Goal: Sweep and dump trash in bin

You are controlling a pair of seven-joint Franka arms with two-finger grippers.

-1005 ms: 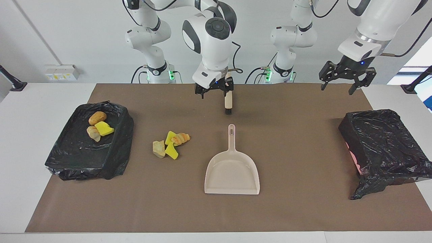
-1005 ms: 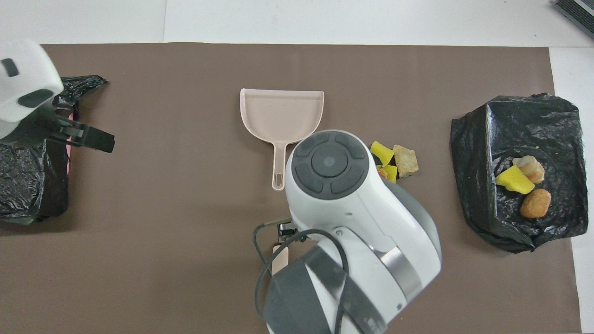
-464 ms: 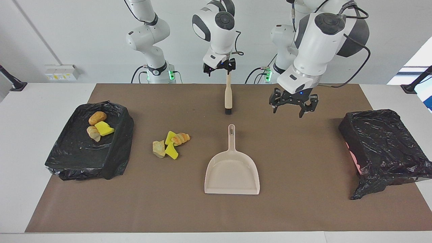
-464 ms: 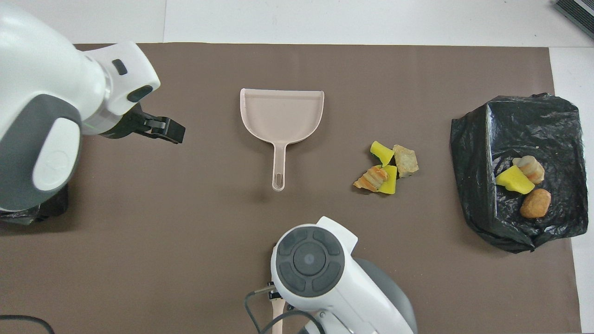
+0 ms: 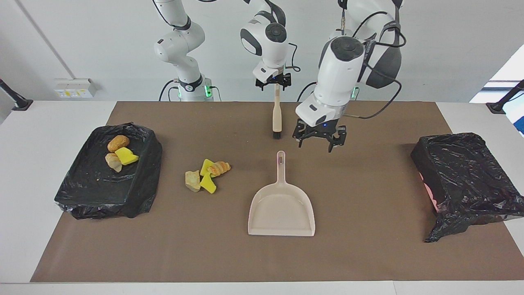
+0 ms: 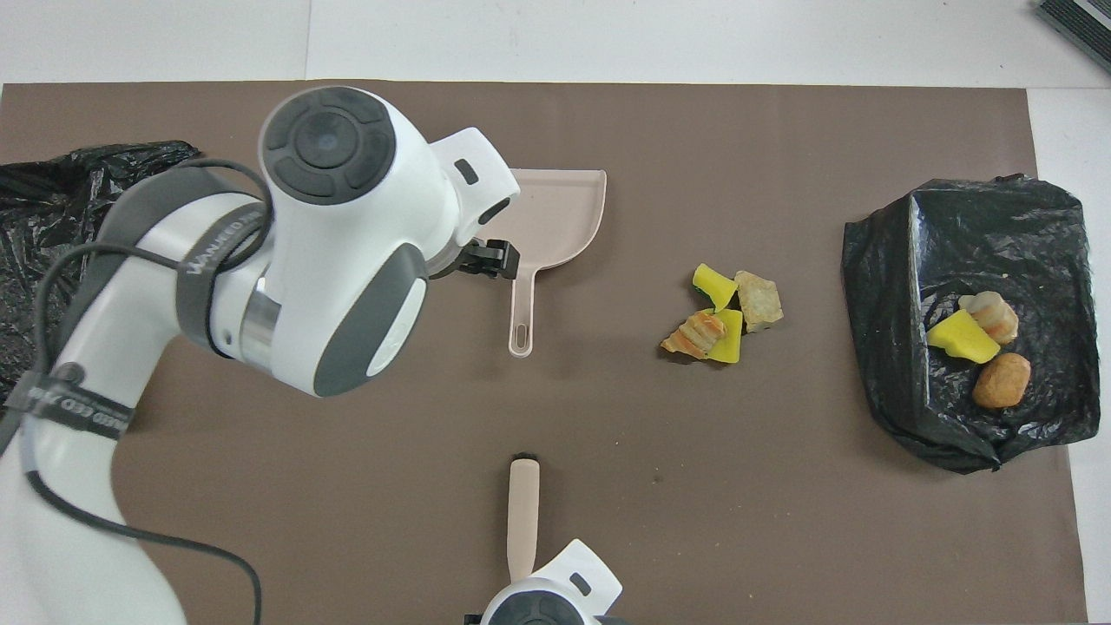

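Several loose trash scraps [image 5: 206,175] [image 6: 725,314], yellow and orange-tan, lie on the brown mat beside the beige dustpan [image 5: 281,209] [image 6: 564,217], toward the right arm's end. The dustpan's handle points at the robots. A beige brush [image 5: 277,119] [image 6: 523,512] lies nearer to the robots, bristles toward that handle. My left gripper [image 5: 317,141] [image 6: 488,259] hangs open and empty over the mat, just beside the handle's tip. My right gripper [image 5: 273,84] is open above the brush handle's end, holding nothing.
A black-bagged bin [image 5: 135,192] [image 6: 894,260] at the right arm's end holds three more scraps [image 5: 118,153]. A second black-bagged bin [image 5: 462,172] stands at the left arm's end. The left arm's body hides part of the dustpan in the overhead view.
The left arm has swung from over the bin at its end to the middle, coming down beside the dustpan handle. The right gripper has come down and drawn back along the brush. The brush has not moved.
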